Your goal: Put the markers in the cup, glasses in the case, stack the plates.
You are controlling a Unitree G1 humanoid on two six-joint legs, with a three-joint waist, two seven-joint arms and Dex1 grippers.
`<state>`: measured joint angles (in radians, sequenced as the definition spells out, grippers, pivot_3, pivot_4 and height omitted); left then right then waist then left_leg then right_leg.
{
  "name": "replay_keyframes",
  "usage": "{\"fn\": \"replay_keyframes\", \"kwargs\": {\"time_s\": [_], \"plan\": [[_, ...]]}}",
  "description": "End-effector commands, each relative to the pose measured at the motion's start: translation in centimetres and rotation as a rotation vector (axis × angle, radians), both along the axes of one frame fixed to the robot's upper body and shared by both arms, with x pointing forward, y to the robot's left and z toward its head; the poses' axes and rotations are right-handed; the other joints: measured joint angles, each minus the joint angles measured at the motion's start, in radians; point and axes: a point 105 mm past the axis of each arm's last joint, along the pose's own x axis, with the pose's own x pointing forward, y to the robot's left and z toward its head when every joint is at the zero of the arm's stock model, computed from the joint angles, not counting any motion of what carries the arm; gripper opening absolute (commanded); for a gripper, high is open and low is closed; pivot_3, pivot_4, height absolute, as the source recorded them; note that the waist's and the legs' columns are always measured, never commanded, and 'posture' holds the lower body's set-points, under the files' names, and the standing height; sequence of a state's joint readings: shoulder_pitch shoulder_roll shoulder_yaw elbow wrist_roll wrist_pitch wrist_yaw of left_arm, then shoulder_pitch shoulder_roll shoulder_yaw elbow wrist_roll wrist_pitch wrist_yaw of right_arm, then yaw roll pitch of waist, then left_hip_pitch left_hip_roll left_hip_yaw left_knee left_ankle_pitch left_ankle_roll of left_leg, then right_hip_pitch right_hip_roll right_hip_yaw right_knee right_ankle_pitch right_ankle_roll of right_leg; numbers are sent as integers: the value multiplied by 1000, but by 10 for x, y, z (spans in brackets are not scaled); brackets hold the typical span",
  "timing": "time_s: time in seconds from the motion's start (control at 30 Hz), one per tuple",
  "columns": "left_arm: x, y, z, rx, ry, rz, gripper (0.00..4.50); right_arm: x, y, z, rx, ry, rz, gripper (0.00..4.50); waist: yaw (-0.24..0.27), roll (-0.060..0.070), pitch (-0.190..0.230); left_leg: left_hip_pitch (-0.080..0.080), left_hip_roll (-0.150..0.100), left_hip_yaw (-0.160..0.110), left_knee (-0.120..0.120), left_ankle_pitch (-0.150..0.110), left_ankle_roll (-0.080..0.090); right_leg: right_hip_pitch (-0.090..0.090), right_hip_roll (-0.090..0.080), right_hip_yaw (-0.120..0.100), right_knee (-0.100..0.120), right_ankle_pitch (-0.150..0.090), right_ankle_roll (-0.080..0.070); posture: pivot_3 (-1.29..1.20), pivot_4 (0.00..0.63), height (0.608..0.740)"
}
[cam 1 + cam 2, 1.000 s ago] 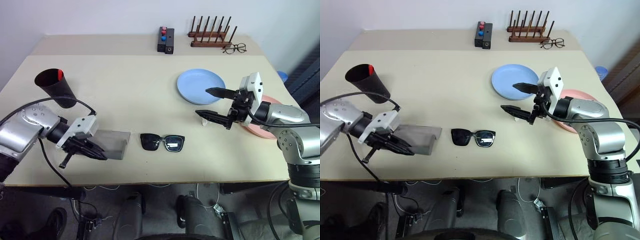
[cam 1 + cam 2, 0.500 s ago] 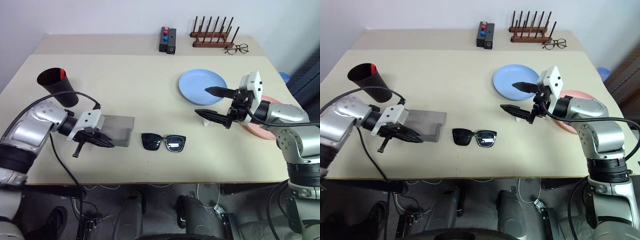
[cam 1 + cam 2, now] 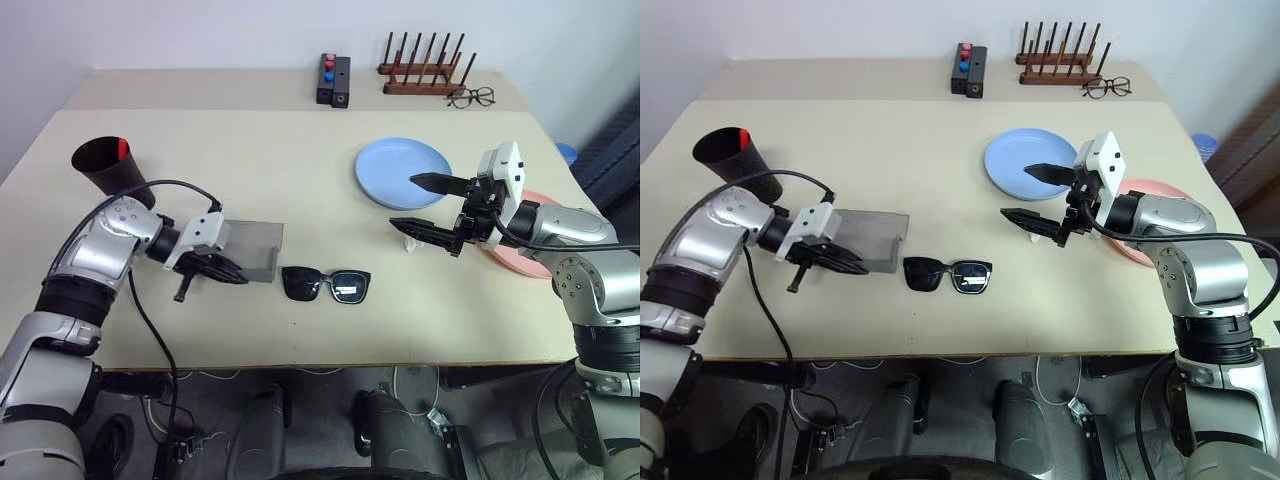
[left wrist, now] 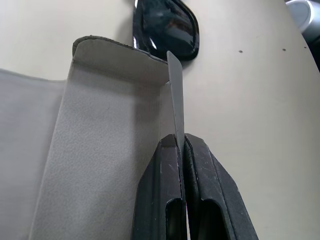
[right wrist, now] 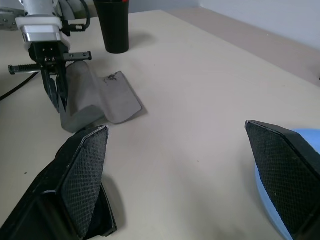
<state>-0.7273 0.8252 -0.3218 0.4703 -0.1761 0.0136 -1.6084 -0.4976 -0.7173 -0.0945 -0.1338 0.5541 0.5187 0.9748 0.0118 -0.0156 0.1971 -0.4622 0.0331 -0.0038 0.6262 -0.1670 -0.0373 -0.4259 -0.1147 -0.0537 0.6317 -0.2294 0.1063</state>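
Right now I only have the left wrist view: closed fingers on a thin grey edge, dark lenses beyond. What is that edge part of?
Observer: The left gripper pinches a wall of the grey case, which lies open on the table.
Operator: Are the sunglasses in it?
Observer: No. The sunglasses lie on the table just beside the case.
Operator: And the other arm?
Observer: The right gripper hovers open and empty near the blue plate.
Operator: Marker done?
Observer: A red-tipped marker pokes from the dark cup.
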Motion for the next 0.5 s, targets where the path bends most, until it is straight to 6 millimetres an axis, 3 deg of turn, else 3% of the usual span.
{"fn": "replay_keyframes", "kwargs": {"time_s": [0.03, 0.23, 0.43, 0.47, 0.5], "plan": [[8, 4, 9, 18, -58, 31, 13, -4, 0, 14, 9, -52, 4, 4500, 1, 0, 0, 0, 0, 0, 0, 0, 0, 0, 0, 0, 0, 0, 0, 0, 150, 740], [9, -1, -3, 31, -14, 66, 13, -2, 1, 14, 16, -57, 4, 4500, 1, 0, 0, 0, 0, 0, 1, 0, 0, 1, 0, 0, 0, 0, -1, 0, 150, 740], [6, -4, -2, 11, 23, 51, 13, -2, 1, 16, 28, -58, 5, 4500, 2, 0, 0, 0, 0, 0, 3, 0, 0, 2, 0, 0, 0, -1, -2, 0, 150, 740], [5, -3, -1, 12, 27, 49, 594, -2, 1, 16, 29, -57, 5, 4500, 1, 0, 0, 1, 0, 0, 3, 0, 0, 2, 0, 0, 0, -1, -2, 0, 150, 740], [5, -3, -1, 10, 33, 49, 888, -1, 1, 16, 29, -56, 5, 4500, 1, 0, 0, 0, 0, 0, 2, 0, 0, 2, 0, 0, 0, -1, -2, 0, 150, 740]]}}
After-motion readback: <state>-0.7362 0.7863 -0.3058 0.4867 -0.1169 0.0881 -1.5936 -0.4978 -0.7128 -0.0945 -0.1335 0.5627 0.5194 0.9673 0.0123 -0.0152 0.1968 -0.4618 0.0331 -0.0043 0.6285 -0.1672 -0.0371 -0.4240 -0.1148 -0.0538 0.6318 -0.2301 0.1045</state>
